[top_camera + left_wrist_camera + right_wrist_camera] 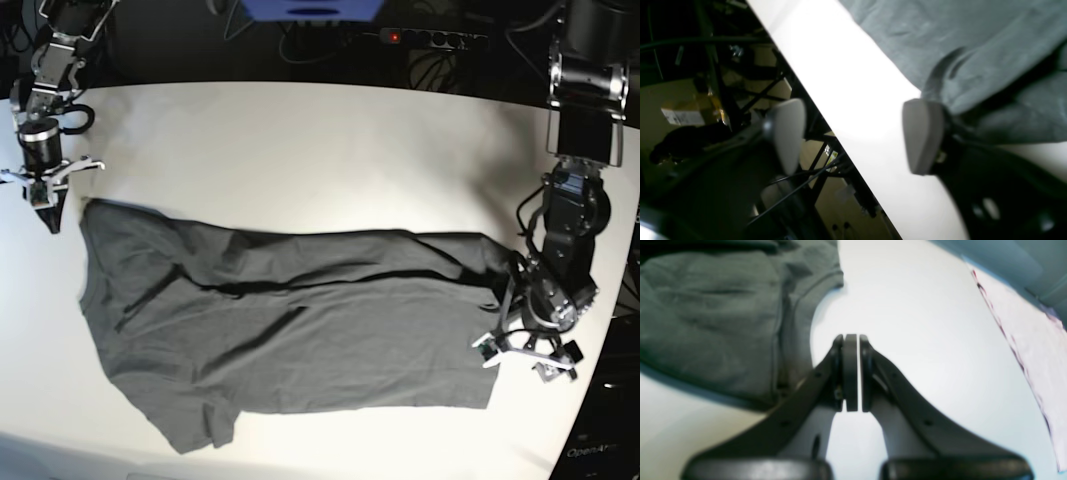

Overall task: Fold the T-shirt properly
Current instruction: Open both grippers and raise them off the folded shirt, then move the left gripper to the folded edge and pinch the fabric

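Observation:
The dark grey T-shirt (290, 320) lies spread across the white table (300, 150), its upper long edge turned over along its length and wrinkled. My left gripper (522, 360) hangs just off the shirt's right end, near the table's edge. In the left wrist view the left gripper (857, 136) is open with only bare table between the pads, and the T-shirt (957, 50) lies just beyond one fingertip (923, 136). My right gripper (50, 220) points down beside the shirt's top left corner. The right wrist view shows this gripper (851, 373) shut on nothing, with the T-shirt (713, 316) to its left.
A power strip (430, 38) and a blue object (310, 8) sit behind the table's far edge. The table's edge (826, 110) runs diagonally through the left wrist view, with dark frame bars and boxes below it. Dark equipment lies beyond the table's right edge.

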Tool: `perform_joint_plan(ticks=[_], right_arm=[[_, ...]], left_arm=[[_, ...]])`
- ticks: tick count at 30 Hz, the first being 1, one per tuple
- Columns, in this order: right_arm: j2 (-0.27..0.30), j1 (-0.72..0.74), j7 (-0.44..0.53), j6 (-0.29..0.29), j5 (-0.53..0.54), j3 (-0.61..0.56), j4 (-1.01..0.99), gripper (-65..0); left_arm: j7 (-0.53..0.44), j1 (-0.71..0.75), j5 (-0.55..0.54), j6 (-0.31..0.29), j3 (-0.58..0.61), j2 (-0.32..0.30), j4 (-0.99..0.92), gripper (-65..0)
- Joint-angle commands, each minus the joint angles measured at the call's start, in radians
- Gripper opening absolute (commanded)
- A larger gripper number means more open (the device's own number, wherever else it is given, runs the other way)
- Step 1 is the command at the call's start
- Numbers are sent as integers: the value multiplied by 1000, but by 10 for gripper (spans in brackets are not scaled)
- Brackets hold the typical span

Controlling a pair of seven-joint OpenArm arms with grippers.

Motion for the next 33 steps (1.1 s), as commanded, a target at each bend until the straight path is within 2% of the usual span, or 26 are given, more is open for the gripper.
perform_joint_plan(ticks=[1,3,7,9,12,15,28,33], right_arm=[[18,10,32,-8,15,6,19,-640],[18,10,32,-8,15,6,19,-638],[16,10,8,-8,15,6,19,-638],[16,10,-3,-8,15,6,19,-638],[16,12,-3,-8,15,6,19,-638],[16,12,-3,-8,15,6,19,-637],[-1,12,-3,-8,13,6,19,-637],[-1,12,-3,-8,13,6,19,-637]], left_arm=[[-27,-21,4,6,-1,-9,8,-140],[-81,-18,6,6,2,-10,-18,-138],[-128,-17,10,6,56,-19,-84,-138],[-138,-18,47,6,59,-18,-127,-138],[-219,-17,112,6,56,-6,-166,-138],[-254,-17,149,6,54,13,-176,-138],[-250,-15,161,6,53,14,-92,-138],[-259,31,279,6,53,16,-58,-138]])
